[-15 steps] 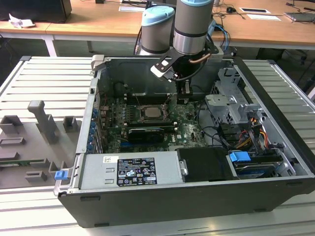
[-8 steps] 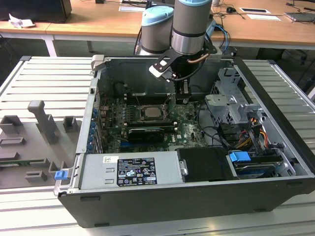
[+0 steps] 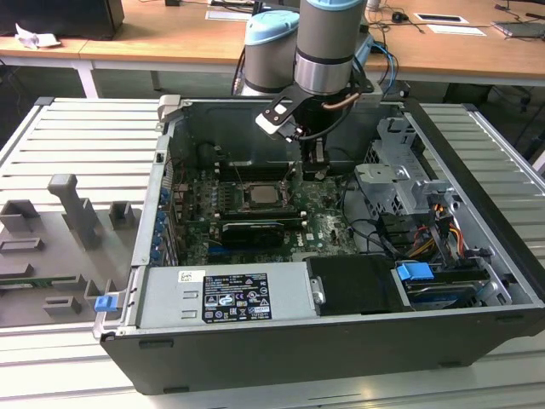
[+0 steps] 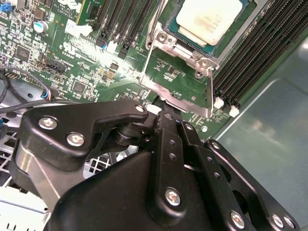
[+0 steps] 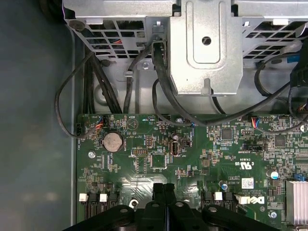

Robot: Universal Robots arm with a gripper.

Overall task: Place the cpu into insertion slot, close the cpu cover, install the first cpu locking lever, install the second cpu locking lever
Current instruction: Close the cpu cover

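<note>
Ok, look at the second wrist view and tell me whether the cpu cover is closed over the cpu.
No, the cpu cover stands swung open away from the cpu, whose pale metal top lies uncovered.

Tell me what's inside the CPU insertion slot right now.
The cpu sits in the insertion slot, pale metal top facing up, with the cpu cover swung open off it. The slot's contacts are hidden beneath the chip.

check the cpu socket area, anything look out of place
Nothing damaged or spilled. The cpu sits flat in the insertion slot, but the cpu cover stands open, off the chip, green board showing through its cut-out. The gripper is at the cover's free edge, fingers shut.
</note>
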